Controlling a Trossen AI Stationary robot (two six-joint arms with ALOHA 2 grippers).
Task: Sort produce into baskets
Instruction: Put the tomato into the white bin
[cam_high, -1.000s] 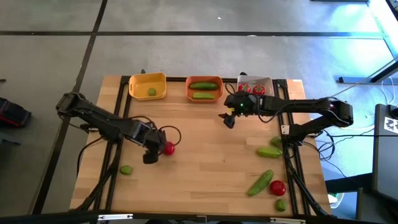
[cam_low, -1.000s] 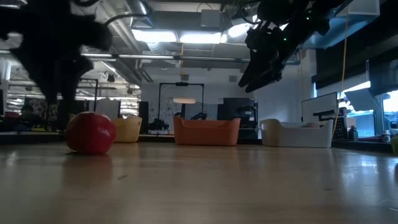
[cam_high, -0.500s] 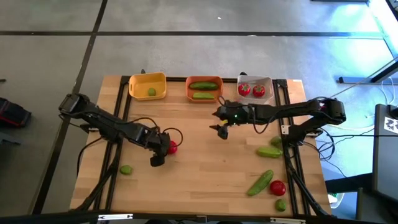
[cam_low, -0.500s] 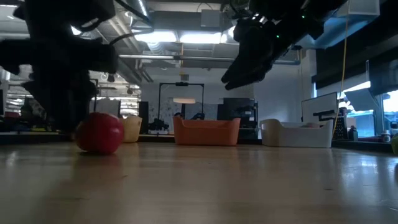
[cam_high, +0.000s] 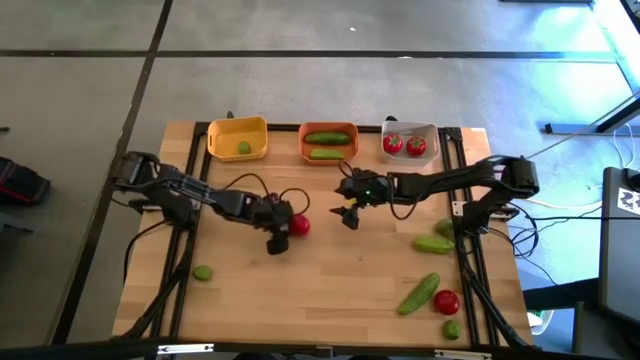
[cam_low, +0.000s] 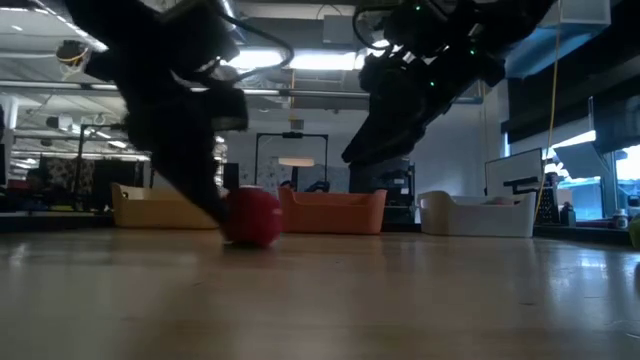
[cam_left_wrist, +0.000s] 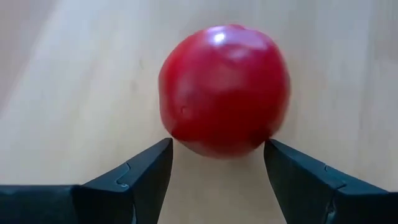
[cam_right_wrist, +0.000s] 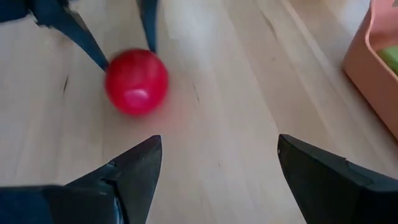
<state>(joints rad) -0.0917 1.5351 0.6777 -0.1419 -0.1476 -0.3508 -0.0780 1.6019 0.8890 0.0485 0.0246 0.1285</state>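
**Both arms reach toward one tomato at frame centre**

Left arm: stretched low from the left edge toward centre of the high view, forearm nearly flat over the counter (cam_high: 330, 290). Left gripper (cam_high: 284, 232) angled down, fingers (cam_left_wrist: 140, 177) spread apart and released, tips just beside the tomato (cam_high: 299, 224) on either side; tomato sits on the wood just ahead of the tips, not clamped. In the low view the arm leans down from upper left, tips at the tomato's left side.

Right arm: extends from the right edge toward centre, long and nearly horizontal. Right gripper (cam_high: 349, 211) tilted down, above the counter, near the tomato but apart from it, on its right. Fingers (cam_right_wrist: 134, 171) wide open, nothing between them. Its wrist view looks at the tomato and the left arm's finger tips beyond it.

Baskets in a row at upper centre of the high view: yellow basket (cam_high: 237, 125) with one lime (cam_high: 243, 148); orange basket (cam_high: 329, 156) with two cucumbers (cam_high: 327, 137); white basket (cam_high: 432, 134) with two tomatoes (cam_high: 392, 144).

Loose produce: a lime (cam_high: 203, 272) at lower left; at lower right a cucumber (cam_high: 432, 243), a second cucumber (cam_high: 418, 293), a tomato (cam_high: 446, 300) and a lime (cam_high: 452, 328).
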